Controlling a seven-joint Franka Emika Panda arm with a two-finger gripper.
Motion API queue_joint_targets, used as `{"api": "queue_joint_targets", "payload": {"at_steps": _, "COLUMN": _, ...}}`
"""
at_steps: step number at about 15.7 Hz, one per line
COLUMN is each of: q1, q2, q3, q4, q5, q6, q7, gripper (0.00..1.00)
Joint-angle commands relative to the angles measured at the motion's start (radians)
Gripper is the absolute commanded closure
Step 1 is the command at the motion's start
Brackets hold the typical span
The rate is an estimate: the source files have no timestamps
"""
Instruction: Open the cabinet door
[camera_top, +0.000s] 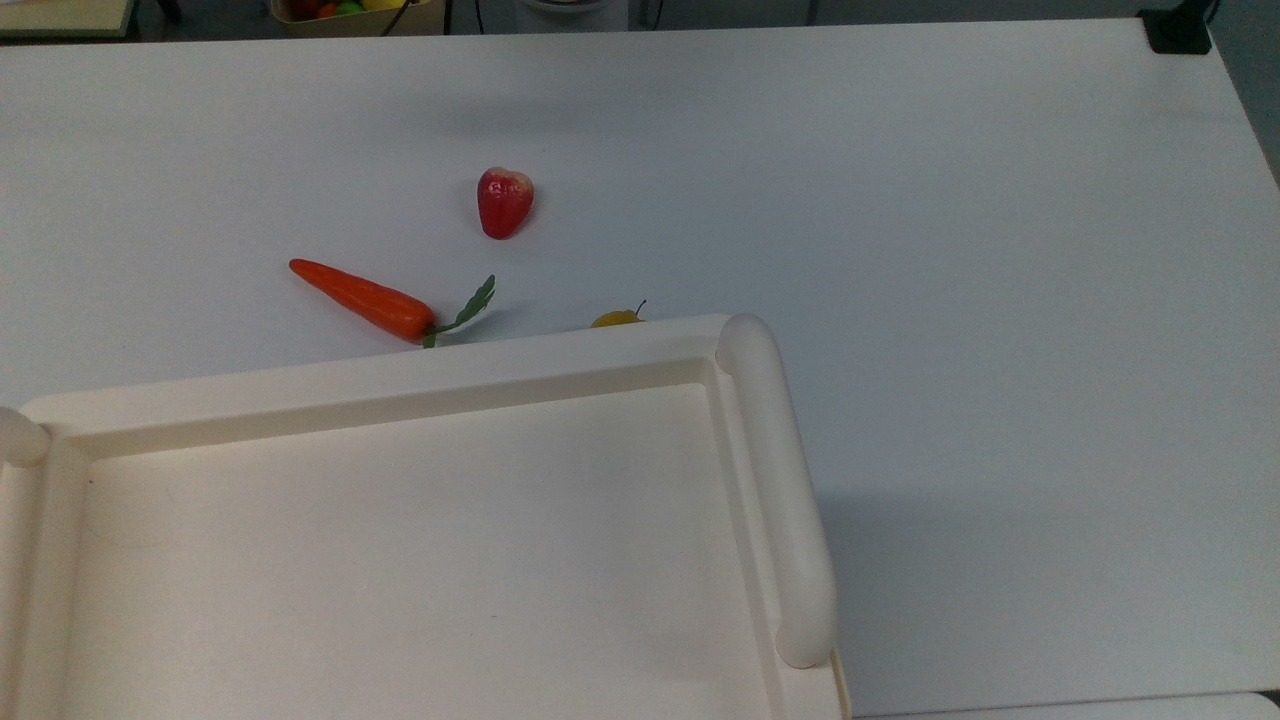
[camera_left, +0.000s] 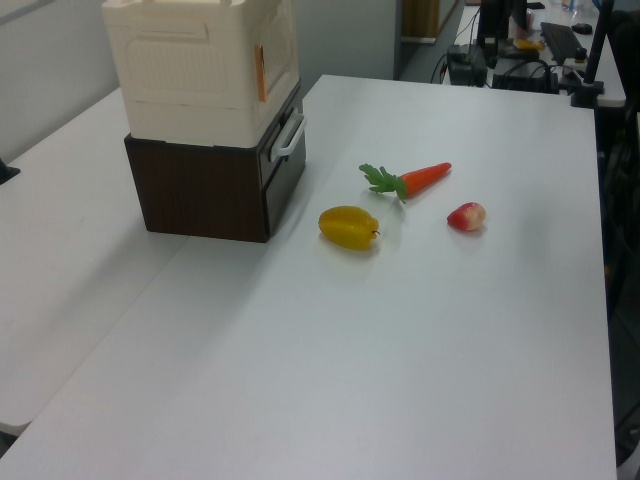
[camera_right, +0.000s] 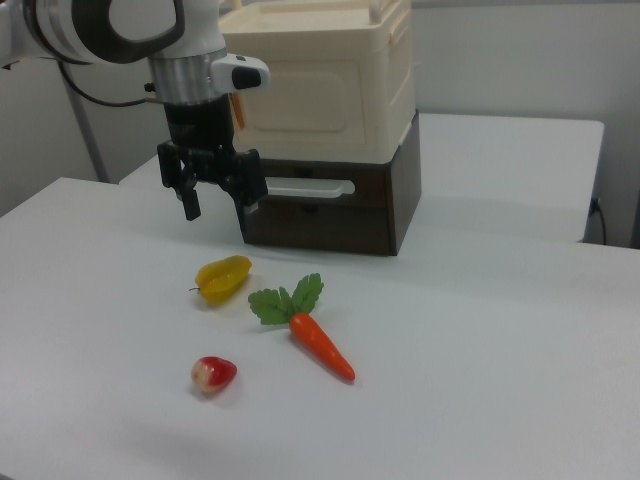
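The cabinet (camera_right: 330, 80) is a cream-white unit on a dark brown lower section; its tray-like top (camera_top: 400, 540) with thick rounded rails fills the top view's lower left. The cabinet door (camera_right: 320, 205) is the dark front face of that lower section and looks shut. It carries a slim cream bar handle (camera_right: 308, 187), also seen as the handle (camera_left: 288, 140) in the left view. My gripper (camera_right: 218, 210) hangs open and empty, pointing down in front of the cabinet. It is just past the handle's left end in the right view, with one finger (camera_right: 250, 190) close to that end.
On the white table (camera_right: 480, 330) in front of the cabinet lie a yellow toy fruit (camera_right: 223, 277), a toy carrot (camera_right: 320, 345) with green leaves and a red toy fruit (camera_right: 213, 374). Boxes and cables stand beyond the far table edge (camera_top: 640, 25).
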Motion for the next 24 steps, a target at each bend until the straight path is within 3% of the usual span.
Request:
{"api": "queue_joint_targets", "payload": {"at_steps": 1, "q1": 0.005, "q2": -0.019, "q3": -0.012, "q4": -0.016, "q5": -0.006, "q6": 0.037, "q7": 0.005, "gripper": 0.00}}
{"api": "queue_joint_targets", "payload": {"at_steps": 9, "q1": 0.001, "q2": -0.020, "q3": -0.010, "q4": -0.019, "q5": -0.002, "q6": 0.033, "q7": -0.120, "gripper": 0.00}}
{"api": "queue_joint_targets", "payload": {"at_steps": 17, "q1": -0.008, "q2": -0.007, "q3": -0.013, "q4": -0.017, "q5": 0.044, "q6": 0.137, "q7": -0.103, "gripper": 0.00}}
{"api": "queue_joint_targets", "payload": {"at_steps": 20, "q1": -0.008, "q2": 0.001, "q3": -0.010, "q4": -0.019, "q5": 0.112, "q6": 0.186, "q7": -0.103, "gripper": 0.00}}
{"api": "queue_joint_targets", "payload": {"at_steps": 24, "q1": -0.006, "q2": -0.005, "q3": -0.001, "q4": -0.019, "q5": 0.136, "q6": 0.256, "q7": -0.114, "gripper": 0.00}}
